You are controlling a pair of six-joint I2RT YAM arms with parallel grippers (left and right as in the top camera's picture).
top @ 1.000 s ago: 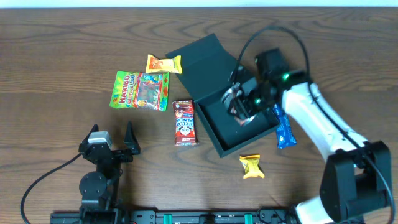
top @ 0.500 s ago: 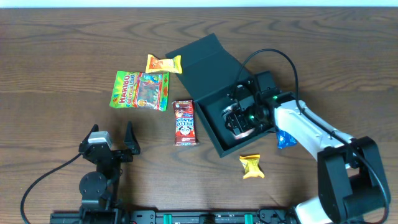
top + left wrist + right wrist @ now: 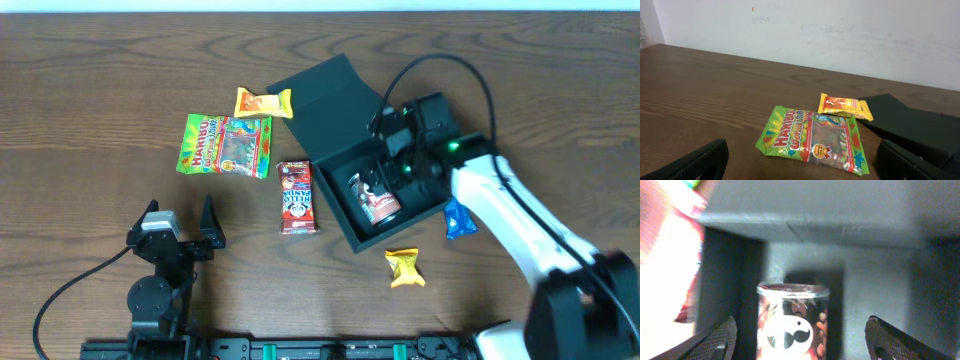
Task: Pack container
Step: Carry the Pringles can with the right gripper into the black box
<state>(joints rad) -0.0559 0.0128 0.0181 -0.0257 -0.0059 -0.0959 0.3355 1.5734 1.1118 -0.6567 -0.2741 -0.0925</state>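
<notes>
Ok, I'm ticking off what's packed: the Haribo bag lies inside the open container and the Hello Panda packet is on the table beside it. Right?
Not quite. The Haribo bag lies on the table left of the container; inside is a red moustache-logo snack pack. The overhead view shows it. The Hello Panda packet does lie on the table beside it.

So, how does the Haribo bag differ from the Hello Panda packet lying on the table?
The Haribo bag is bright green; the Hello Panda packet is dark red. The Haribo bag is larger and wider; the Hello Panda packet is narrow. Both lie flat on the table, outside the container.
</notes>
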